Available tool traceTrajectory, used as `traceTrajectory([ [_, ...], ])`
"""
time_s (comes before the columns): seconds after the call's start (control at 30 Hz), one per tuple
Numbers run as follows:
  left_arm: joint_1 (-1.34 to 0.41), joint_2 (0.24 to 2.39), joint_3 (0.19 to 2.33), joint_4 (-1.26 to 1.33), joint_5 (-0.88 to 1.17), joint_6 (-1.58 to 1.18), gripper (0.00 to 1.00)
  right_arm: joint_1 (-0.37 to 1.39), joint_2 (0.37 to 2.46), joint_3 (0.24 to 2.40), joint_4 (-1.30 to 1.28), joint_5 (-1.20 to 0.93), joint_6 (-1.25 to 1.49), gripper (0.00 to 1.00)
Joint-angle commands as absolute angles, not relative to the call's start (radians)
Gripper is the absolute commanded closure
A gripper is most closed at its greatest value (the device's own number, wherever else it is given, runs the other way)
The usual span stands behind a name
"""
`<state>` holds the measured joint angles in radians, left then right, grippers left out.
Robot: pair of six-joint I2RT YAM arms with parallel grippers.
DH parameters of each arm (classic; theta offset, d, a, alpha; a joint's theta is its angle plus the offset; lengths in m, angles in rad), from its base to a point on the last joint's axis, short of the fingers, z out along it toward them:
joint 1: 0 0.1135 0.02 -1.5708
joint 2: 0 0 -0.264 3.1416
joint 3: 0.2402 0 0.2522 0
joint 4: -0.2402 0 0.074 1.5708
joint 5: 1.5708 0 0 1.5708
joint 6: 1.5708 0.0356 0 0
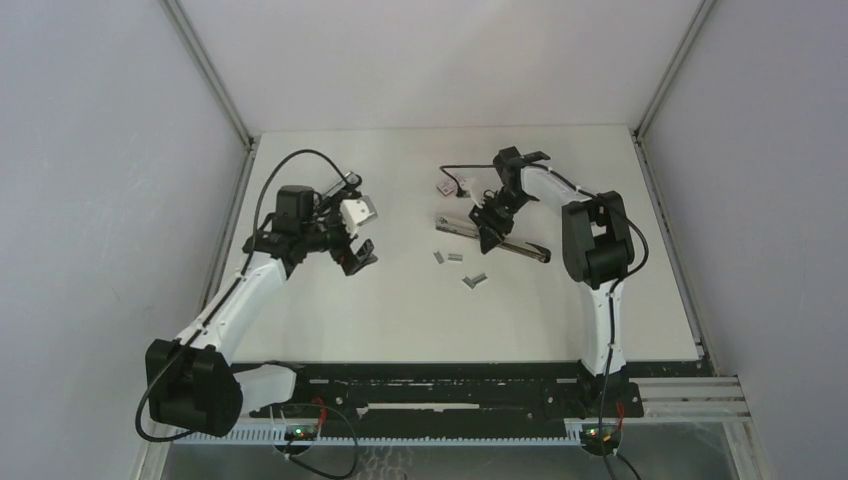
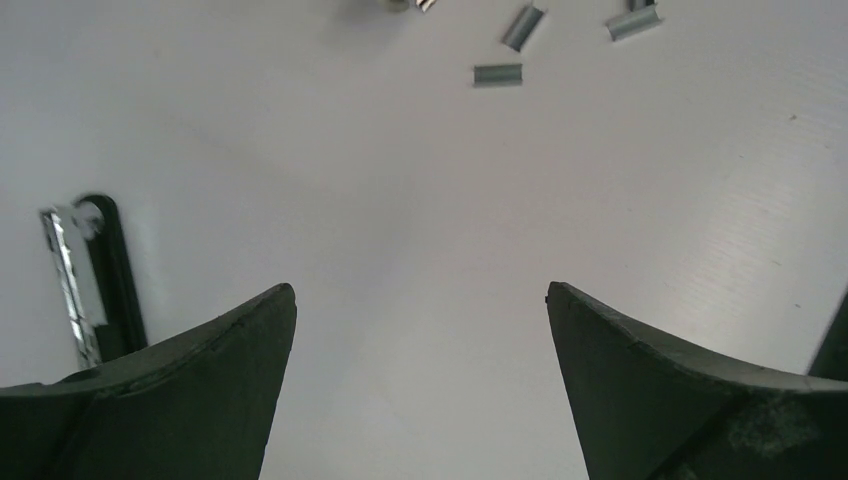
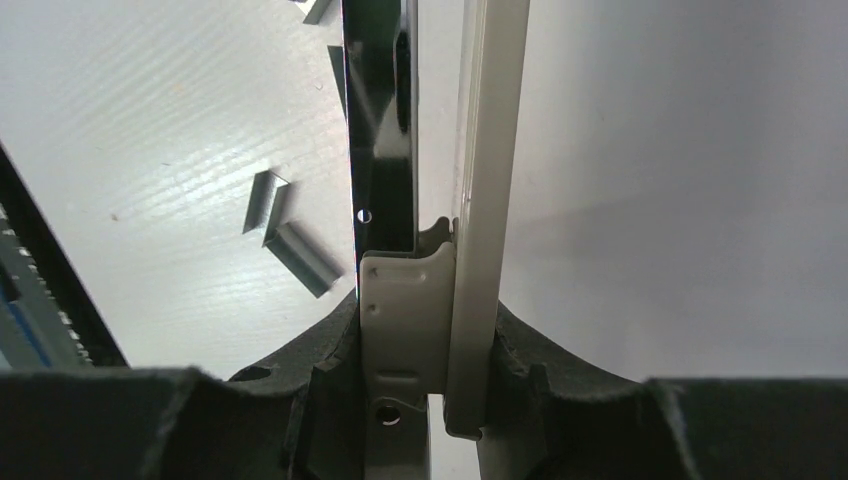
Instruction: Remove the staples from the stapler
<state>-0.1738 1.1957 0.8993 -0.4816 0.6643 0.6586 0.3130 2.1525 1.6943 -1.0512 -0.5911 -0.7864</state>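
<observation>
The stapler (image 1: 524, 248) lies open right of the table's middle, a silvery end to the left and a dark bar to the right. My right gripper (image 1: 491, 228) is shut on it. In the right wrist view the fingers (image 3: 560, 370) clamp its pale metal channel (image 3: 490, 180) next to a dark shiny rail (image 3: 380, 120). Short grey staples (image 1: 450, 257) lie loose on the table in front of the stapler, more at the near right (image 1: 473, 281). They also show in the right wrist view (image 3: 303, 258) and the left wrist view (image 2: 497, 74). My left gripper (image 1: 356, 256) is open and empty, left of the staples.
A small reddish-white thing (image 1: 455, 187) lies behind the stapler. In the left wrist view a dark bar with a shiny metal strip (image 2: 85, 285) lies at the left edge. The table's walls stand at the left, right and back.
</observation>
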Motion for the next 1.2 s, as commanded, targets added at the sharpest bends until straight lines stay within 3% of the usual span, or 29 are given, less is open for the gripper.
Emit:
traceTrajectory([
  [0.0, -0.287, 1.196, 0.913, -0.293, 0.512, 0.728, 0.0, 0.269, 2.169, 1.793, -1.172, -0.767, -0.755, 1.0],
  [0.33, -0.543, 1.252, 0.945, -0.232, 0.274, 0.879, 0.05, 0.232, 2.213, 1.923, -1.373, -0.924, -0.796, 1.0],
  [0.83, -0.729, 1.24, 0.921, -0.175, 0.096, 0.926, 0.14, 0.352, 2.245, 2.032, -1.582, -1.001, -0.894, 1.0],
  [1.17, -0.77, 1.228, 0.893, -0.178, 0.085, 0.942, 0.17, 0.466, 2.275, 2.031, -1.595, -0.994, -0.905, 1.0],
])
